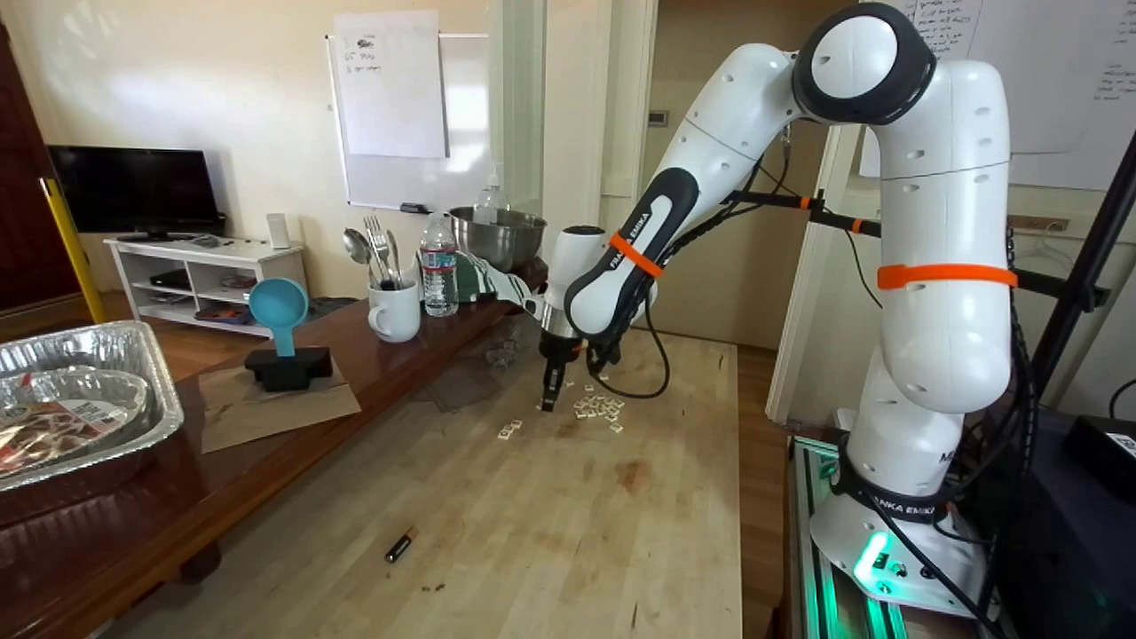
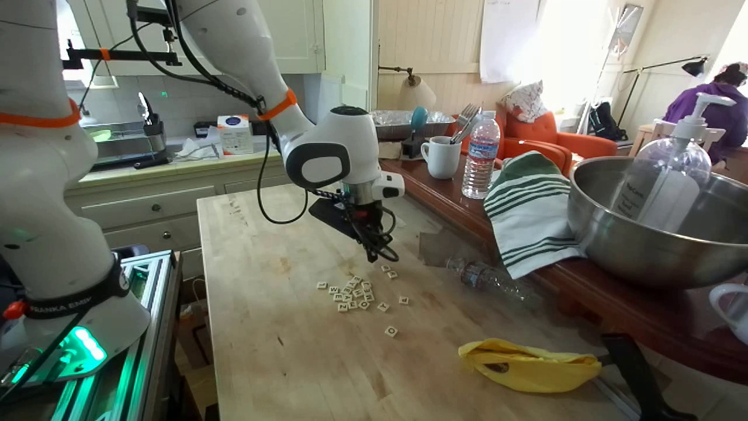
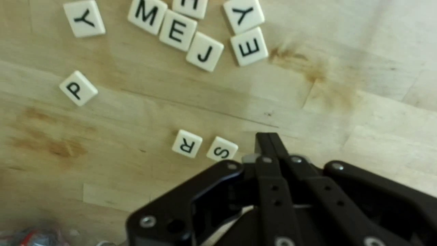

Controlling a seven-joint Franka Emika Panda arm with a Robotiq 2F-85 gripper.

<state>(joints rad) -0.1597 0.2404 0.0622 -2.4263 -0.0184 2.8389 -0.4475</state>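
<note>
Your end effector [image 3: 268, 137] is clenching tight, tip against tip, and hanging low over the wooden surface [image 2: 280, 362]. Near it, the S tile [image 3: 222, 149] is lying face up, and the R tile [image 3: 187, 144] is sitting close by. A pale bit [image 3: 250, 158] is peeking out from behind the end effector, too hidden for you to name. Farther off, the P tile [image 3: 78, 88] is resting alone, and a big bunch of letter tiles [image 2: 358, 293] is huddling close together. Past them, in an exterior view, the O tile [image 2: 391, 331] is sitting apart. Farther out, a yellow pouch [image 2: 529, 365] is lying and a clear bottle [image 2: 491, 279] is resting on its side.
</note>
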